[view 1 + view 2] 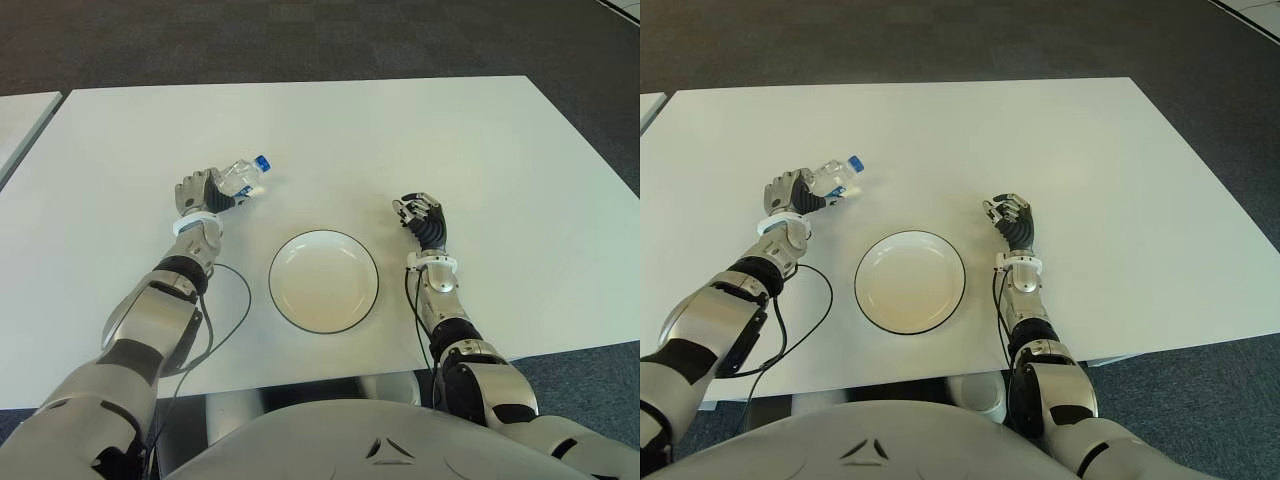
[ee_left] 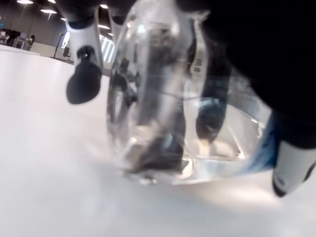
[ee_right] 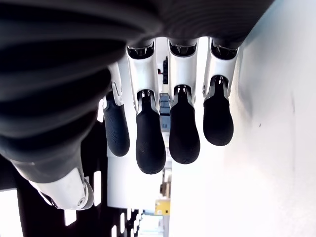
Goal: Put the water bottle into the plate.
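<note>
The left hand (image 1: 200,192) grips a clear plastic water bottle with a blue cap (image 1: 242,177), cap pointing away to its right, low over the white table (image 1: 400,130). The round white plate with a dark rim (image 1: 323,281) lies nearer the robot, between the hands. The right hand (image 1: 420,217) shows right of the plate, fingers (image 3: 183,131) curled, holding nothing.

water bottle (image 1: 240,178): 1 | plate (image 1: 323,281): 1 | table (image 1: 420,140): 1 | robot hands: 2 (left robot hand (image 1: 200,193), right robot hand (image 1: 420,217))

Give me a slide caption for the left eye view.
Left hand grips the water bottle beside the empty plate.
</note>
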`<act>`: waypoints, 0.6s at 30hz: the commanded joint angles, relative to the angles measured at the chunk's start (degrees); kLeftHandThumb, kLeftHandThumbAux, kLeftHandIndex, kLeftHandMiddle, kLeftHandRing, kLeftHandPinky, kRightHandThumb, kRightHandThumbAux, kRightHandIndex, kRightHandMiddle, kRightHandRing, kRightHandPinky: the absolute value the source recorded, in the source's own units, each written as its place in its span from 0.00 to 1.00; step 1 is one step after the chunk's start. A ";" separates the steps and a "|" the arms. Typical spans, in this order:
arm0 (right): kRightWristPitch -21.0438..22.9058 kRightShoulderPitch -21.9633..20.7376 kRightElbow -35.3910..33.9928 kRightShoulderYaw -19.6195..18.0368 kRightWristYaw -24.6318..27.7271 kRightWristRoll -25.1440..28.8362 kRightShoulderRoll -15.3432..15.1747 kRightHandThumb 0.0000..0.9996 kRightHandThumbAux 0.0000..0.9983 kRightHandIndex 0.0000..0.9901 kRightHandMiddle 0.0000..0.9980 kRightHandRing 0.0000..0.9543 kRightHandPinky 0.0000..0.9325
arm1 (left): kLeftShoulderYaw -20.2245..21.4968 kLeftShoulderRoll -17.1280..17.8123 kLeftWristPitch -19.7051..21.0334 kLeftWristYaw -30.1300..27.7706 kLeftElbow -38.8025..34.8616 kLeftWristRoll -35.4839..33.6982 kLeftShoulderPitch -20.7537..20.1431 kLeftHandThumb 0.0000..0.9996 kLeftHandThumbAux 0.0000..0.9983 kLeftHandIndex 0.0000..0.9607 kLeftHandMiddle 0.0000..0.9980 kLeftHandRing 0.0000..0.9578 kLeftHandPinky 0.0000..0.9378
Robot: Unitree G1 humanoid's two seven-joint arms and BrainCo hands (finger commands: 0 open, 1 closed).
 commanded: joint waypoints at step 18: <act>1.29 0.98 0.92 -0.23 0.82 1.38 0.46 0.71 0.73 0.44 0.69 0.71 0.71 | 4.63 0.84 -8.74 1.13 -21.74 -1.56 8.44 0.95 0.65 0.40 0.51 0.55 0.87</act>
